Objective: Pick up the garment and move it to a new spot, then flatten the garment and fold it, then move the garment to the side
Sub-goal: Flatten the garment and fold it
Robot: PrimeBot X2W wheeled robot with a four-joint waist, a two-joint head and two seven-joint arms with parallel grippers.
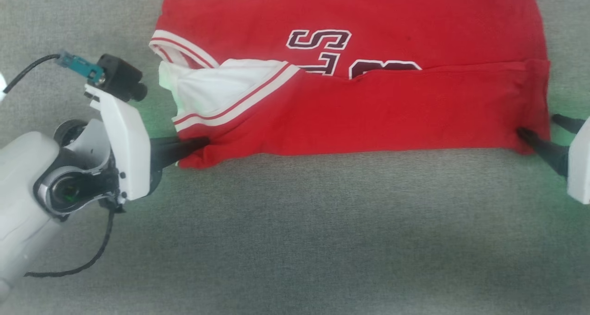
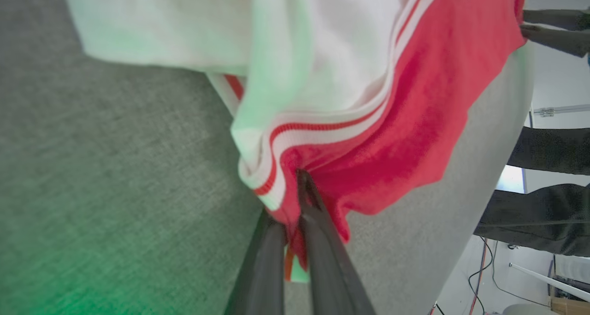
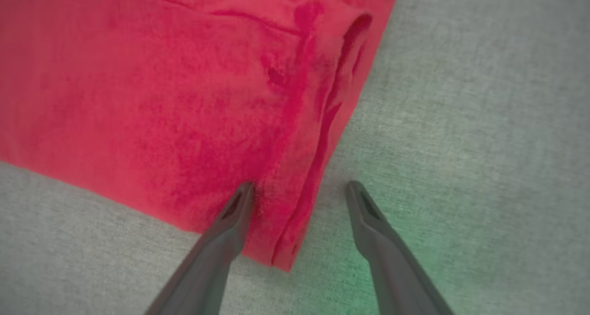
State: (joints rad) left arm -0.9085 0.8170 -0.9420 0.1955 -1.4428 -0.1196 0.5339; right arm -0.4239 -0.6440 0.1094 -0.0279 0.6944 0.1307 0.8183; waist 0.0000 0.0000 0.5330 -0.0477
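garment (image 1: 368, 116): thin red cloth, folded, white striped sleeve | left fingers (image 2: 318, 232): clamped on its sleeve-side corner | right fingers (image 3: 228, 218): apart, straddling far corner | surface (image 1: 322, 236): grey woven

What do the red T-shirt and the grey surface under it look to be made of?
T-shirt: thin, soft knit, probably cotton or a blend, matte; it folds limply and its sleeve band looks ribbed. Grey surface: matte woven or felt-like cloth, going by its fine flecked texture.

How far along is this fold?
Done: the bright red thin-fabric T-shirt lies spread on the grey surface, one flap folded over its lettering. In hand: left hand pinches its near-left corner; right hand open astride the near-right corner. Remaining: further folding, moving aside.
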